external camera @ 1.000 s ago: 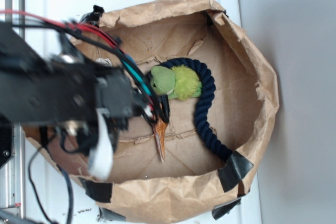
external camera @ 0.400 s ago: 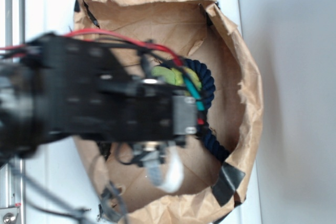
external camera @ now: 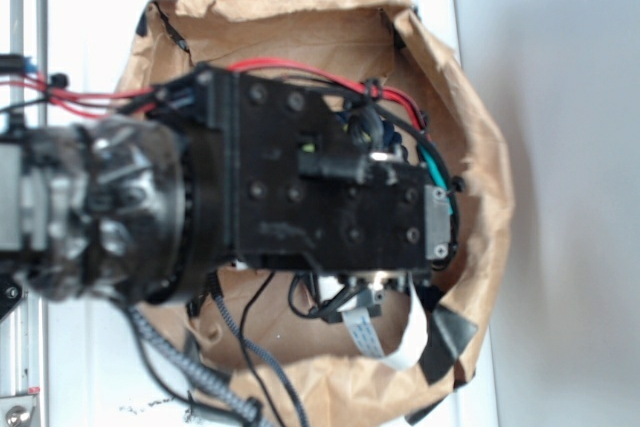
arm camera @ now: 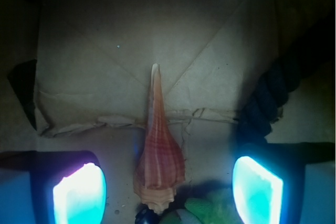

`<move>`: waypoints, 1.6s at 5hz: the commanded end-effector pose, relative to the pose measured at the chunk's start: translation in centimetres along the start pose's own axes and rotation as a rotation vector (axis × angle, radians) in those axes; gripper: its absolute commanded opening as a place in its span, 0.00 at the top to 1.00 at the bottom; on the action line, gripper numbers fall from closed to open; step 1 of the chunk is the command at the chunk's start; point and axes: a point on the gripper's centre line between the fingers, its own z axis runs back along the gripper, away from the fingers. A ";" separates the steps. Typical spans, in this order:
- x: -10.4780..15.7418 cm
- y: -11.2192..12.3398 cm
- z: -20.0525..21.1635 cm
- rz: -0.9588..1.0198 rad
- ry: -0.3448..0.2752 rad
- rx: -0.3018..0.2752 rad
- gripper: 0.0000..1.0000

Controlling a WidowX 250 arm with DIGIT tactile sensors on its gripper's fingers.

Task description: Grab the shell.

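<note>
Fingers (arm camera: 79, 195) glowing bright in my wrist feed, one at each lower corner, wide apart — the end effector (arm camera: 168, 192) is spread and gripping nothing. Between the two pads lies the shell (arm camera: 157, 158), flat on the brown paper floor, fat ribbed end nearest the camera and thin tail pointing away up the frame. Neither pad touches it; there is bare paper on both sides. Right beside the shell's wide end, at the bottom edge, I see a bit of fuzzy green plush (arm camera: 210, 211). Further out on the right, a dark rope (arm camera: 270, 98) runs up along the paper. A crease crosses the floor under the shell's middle.

Switching to the exterior view — the arm (external camera: 310, 187) fills most of it, black housing with red wires, hanging over the paper bag (external camera: 480, 137) and hiding the shell completely. The bag sits on the white worktop (external camera: 90, 7), black tape (external camera: 448, 339) on its near rim.
</note>
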 end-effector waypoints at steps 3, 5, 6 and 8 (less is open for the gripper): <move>1.2 1.7 0.6 -0.019 0.012 0.056 0.00; 1.4 2.4 -1.0 -0.019 0.016 0.054 0.00; 2.0 2.3 -2.1 -0.050 0.023 0.044 0.00; 1.6 2.4 -2.0 -0.063 0.022 0.049 0.00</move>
